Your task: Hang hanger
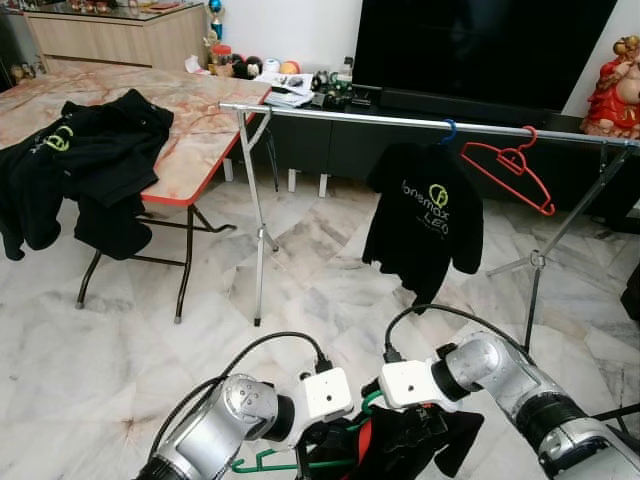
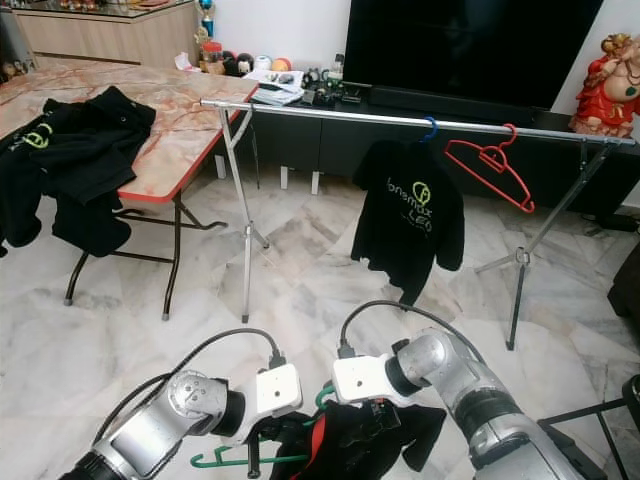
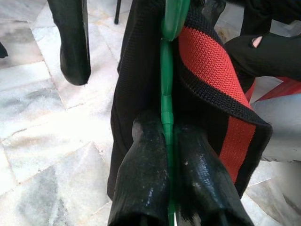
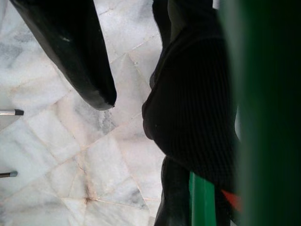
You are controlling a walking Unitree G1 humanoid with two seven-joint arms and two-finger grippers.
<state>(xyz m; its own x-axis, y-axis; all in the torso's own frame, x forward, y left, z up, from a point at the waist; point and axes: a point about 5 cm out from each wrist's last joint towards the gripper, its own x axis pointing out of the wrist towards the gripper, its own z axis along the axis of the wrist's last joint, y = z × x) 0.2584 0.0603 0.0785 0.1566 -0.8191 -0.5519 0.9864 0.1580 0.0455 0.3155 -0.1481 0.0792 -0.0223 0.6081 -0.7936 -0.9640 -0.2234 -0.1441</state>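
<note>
Holding the green hanger (image 3: 166,89) with its black shirt (image 1: 405,445) low over the floor, the left hand (image 3: 167,155) was clenched on the hanger's bar, while the right hand (image 4: 141,94) looked released beside the fabric. Lifting it well meant keeping the hook upright and clearing the rail (image 1: 400,120) left of the hung shirt (image 1: 425,220).

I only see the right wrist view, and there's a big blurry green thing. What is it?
Observer: A green hanger carrying a black garment with a red stripe.
Operator: Who's holding it?
Observer: The left end effector is shut on the hanger's thin bar.
Operator: Where does it go?
Observer: Probably on the silver rail ahead, which already holds a logo shirt and a bare red hanger.
</note>
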